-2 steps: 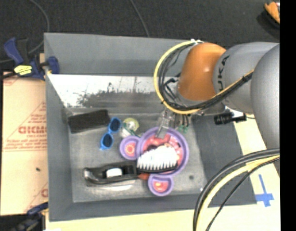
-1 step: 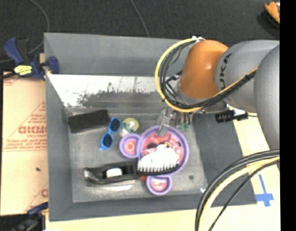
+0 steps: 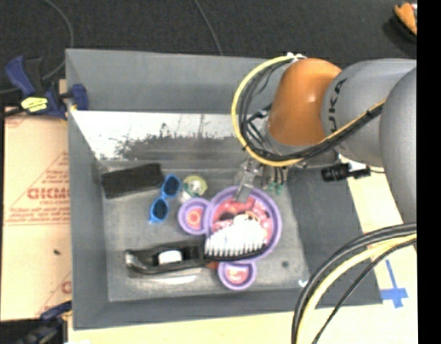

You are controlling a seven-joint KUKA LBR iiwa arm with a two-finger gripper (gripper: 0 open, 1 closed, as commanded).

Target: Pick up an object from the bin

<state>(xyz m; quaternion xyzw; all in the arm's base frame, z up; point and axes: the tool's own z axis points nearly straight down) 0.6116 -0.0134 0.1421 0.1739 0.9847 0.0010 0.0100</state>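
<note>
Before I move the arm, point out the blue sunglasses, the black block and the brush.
blue sunglasses (image 3: 164,198), camera view, bridge between the lenses.
black block (image 3: 132,180), camera view, middle of its top face.
brush (image 3: 191,255), camera view, black handle near the bristles.

Robotics lab: KUKA arm (image 3: 392,99) over grey metal bin (image 3: 155,77).

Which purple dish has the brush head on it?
The large purple dish, mid-bin, holding pink pieces: the brush's white bristles lie over its lower rim. The small left dish and small lower dish lie beside it.
</note>
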